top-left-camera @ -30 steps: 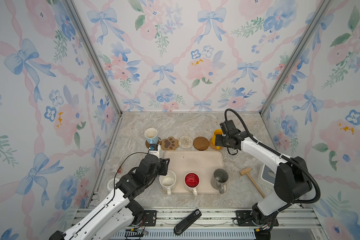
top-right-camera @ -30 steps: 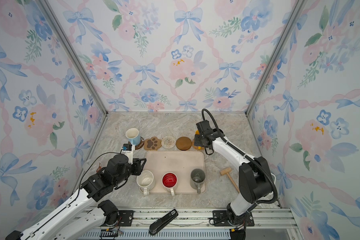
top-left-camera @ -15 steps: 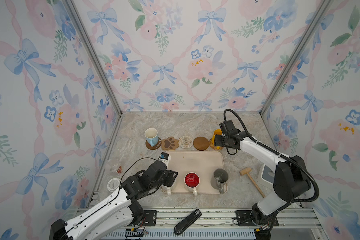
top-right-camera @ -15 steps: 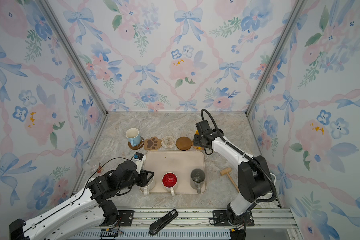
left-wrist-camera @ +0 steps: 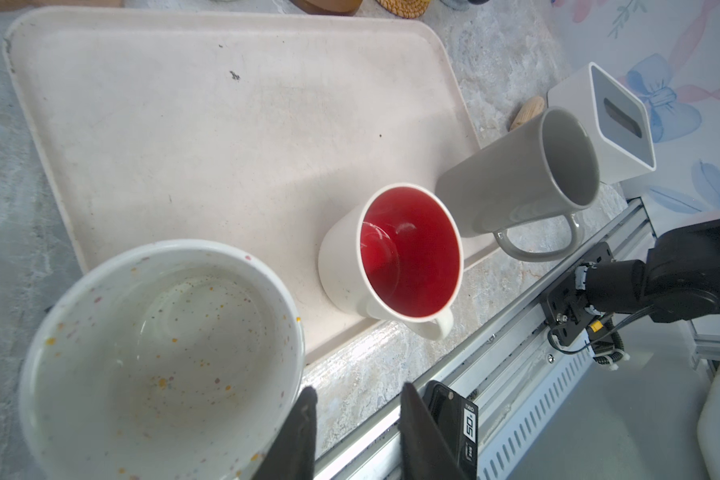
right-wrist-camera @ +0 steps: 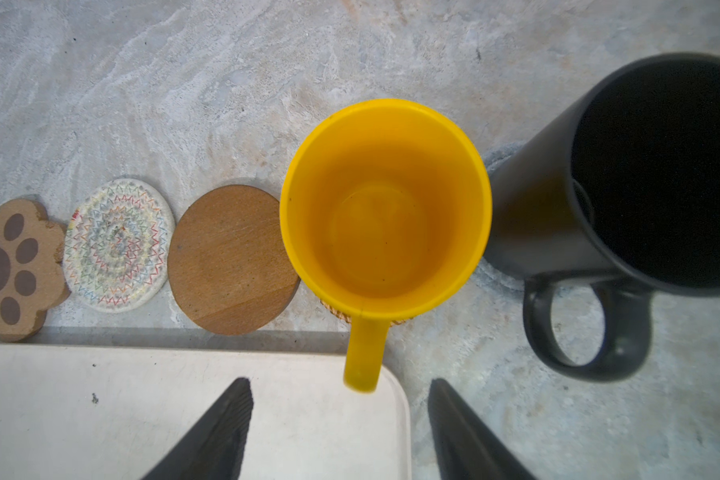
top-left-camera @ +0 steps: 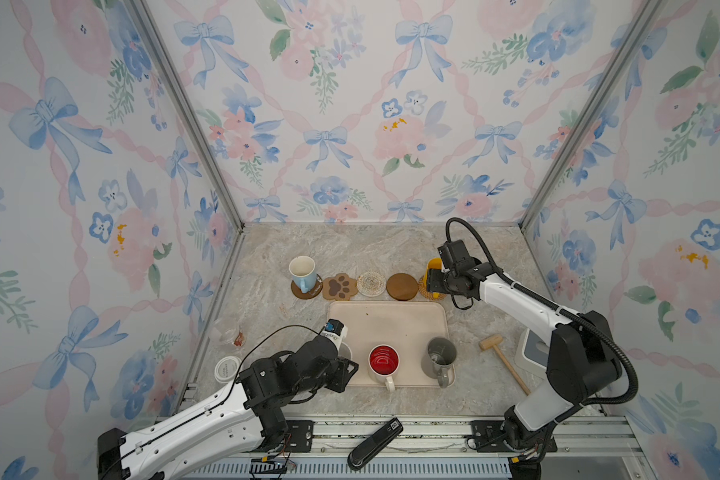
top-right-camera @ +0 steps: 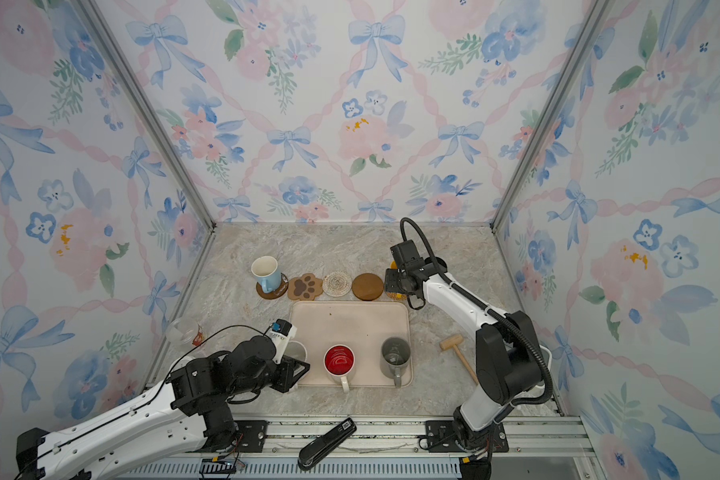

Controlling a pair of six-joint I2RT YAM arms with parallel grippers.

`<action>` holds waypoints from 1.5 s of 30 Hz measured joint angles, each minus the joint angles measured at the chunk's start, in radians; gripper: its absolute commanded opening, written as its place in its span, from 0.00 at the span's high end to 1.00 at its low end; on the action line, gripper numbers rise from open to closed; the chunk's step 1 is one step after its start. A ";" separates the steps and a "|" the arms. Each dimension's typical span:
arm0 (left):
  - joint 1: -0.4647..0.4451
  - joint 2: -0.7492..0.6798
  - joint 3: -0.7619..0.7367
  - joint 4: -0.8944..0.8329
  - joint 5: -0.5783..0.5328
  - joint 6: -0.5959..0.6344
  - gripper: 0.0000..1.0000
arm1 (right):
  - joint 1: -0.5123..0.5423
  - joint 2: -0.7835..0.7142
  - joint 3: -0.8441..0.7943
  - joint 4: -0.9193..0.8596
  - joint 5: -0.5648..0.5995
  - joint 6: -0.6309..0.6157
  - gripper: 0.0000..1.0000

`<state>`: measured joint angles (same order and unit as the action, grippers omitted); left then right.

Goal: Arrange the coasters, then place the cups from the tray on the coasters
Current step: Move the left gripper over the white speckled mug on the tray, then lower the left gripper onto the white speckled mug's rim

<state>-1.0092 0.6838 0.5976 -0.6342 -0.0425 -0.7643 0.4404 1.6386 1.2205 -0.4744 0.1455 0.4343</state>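
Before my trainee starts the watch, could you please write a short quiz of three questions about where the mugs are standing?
1. True or false: the yellow mug stands on the tray.
2. How many mugs stand on the tray?
3. Fill the blank: the light blue mug stands on the ___.

Key
1. False.
2. Three: speckled mug, red-inside mug, grey mug.
3. dark brown round coaster.

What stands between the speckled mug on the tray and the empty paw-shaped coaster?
Nothing visible. Only bare tray lies between the speckled mug and the paw-shaped coaster; the light blue mug stands beside it, on the dark round coaster.
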 measured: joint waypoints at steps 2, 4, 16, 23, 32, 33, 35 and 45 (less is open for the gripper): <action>-0.010 0.005 0.013 -0.032 0.000 -0.013 0.71 | 0.000 0.000 0.000 0.000 -0.004 0.000 0.30; -0.013 0.014 0.022 -0.066 0.000 -0.028 0.72 | 0.000 0.000 0.000 0.000 -0.007 -0.001 0.30; -0.020 0.018 0.061 -0.235 -0.005 -0.110 0.73 | 0.000 0.032 0.000 0.008 -0.026 -0.008 0.30; -0.031 0.032 0.072 -0.296 -0.001 -0.149 0.70 | 0.000 0.036 0.000 0.015 -0.034 -0.009 0.30; -0.038 0.080 0.072 -0.307 -0.025 -0.192 0.65 | 0.000 0.036 0.000 0.016 -0.035 -0.009 0.29; -0.038 0.079 0.072 -0.306 -0.031 -0.195 0.64 | 0.000 0.036 0.000 0.016 -0.037 -0.009 0.29; -0.038 0.084 0.072 -0.302 -0.037 -0.202 0.63 | 0.000 0.036 0.000 0.016 -0.038 -0.009 0.29; -0.038 0.147 0.063 -0.256 -0.038 -0.209 0.62 | 0.000 0.036 0.000 0.020 -0.038 -0.009 0.30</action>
<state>-1.0470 0.8307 0.6601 -0.8898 -0.0807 -0.9733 0.4404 1.6745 1.2205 -0.4545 0.1074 0.4255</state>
